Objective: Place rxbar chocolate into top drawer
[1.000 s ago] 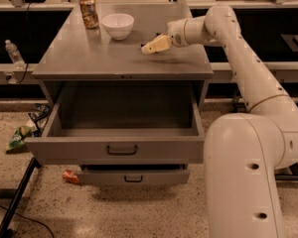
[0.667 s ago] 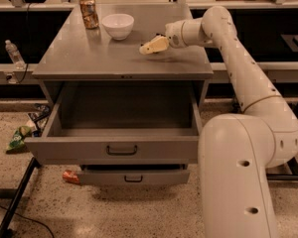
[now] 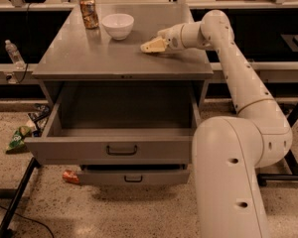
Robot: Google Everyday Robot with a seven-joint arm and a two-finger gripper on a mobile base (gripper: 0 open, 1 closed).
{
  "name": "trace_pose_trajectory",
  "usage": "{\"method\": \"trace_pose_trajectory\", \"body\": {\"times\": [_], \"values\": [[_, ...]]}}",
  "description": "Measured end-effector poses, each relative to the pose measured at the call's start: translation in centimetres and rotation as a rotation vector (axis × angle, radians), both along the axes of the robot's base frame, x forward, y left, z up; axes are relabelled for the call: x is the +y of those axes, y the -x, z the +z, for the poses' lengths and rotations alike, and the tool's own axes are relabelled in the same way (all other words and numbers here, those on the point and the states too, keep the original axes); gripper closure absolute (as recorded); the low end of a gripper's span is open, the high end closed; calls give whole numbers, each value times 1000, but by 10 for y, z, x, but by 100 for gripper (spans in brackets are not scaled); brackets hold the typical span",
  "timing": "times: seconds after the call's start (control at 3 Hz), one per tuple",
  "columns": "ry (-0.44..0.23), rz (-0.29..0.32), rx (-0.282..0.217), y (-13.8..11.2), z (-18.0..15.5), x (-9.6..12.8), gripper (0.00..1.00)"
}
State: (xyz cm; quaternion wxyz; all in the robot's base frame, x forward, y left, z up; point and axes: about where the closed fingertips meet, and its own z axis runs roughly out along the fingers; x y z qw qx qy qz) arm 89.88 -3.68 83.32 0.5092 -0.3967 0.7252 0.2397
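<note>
My gripper point(image 3: 152, 45), cream-coloured, is low over the grey table top point(image 3: 89, 58), just right of the white bowl point(image 3: 117, 25), at the end of my white arm point(image 3: 223, 48) reaching in from the right. The rxbar chocolate does not show; no dark bar lies on the visible table top, and I cannot tell whether it is under or in the gripper. The top drawer point(image 3: 74, 150) is pulled wide open below the table top, and the part of its inside that I see holds nothing.
An orange-patterned can point(image 3: 89, 12) stands at the table's back left. The lower, narrower drawer point(image 3: 134, 176) is slightly open. A water bottle point(image 3: 14, 55), a green bag point(image 3: 19, 138) and a red wrapper point(image 3: 70, 176) are at the left, the last two on the floor.
The gripper has stayed almost in place by the bowl, edging slightly left. The near part of my arm has shifted left in the view.
</note>
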Motion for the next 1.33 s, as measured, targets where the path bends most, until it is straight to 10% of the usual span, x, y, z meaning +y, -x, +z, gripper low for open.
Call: {"method": "trace_pose_trajectory", "body": {"times": [0.67, 1.0, 1.33], "values": [[-21, 47, 1, 12, 5, -4, 78], [-35, 133, -20, 51, 30, -20, 99], [-30, 212, -37, 126, 65, -52, 100]]}}
